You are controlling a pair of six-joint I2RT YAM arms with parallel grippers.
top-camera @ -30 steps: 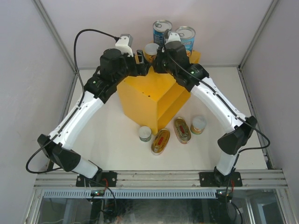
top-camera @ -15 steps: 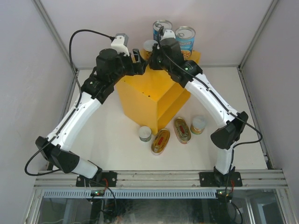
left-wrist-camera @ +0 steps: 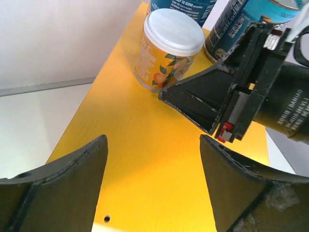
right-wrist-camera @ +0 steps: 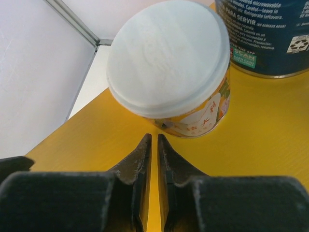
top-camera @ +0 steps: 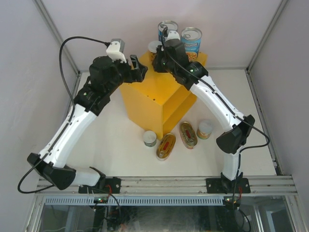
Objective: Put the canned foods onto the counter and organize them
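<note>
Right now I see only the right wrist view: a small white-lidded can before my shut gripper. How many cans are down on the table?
Observer: Four, in front of the counter: two small round cans and two oval tins.
Operator: Where is the left gripper?
Observer: The left gripper hangs open and empty over the counter top's left side, facing your right gripper.
Operator: How many tall cans stand up there?
Observer: Two tall blue cans, side by side at the back.
</note>
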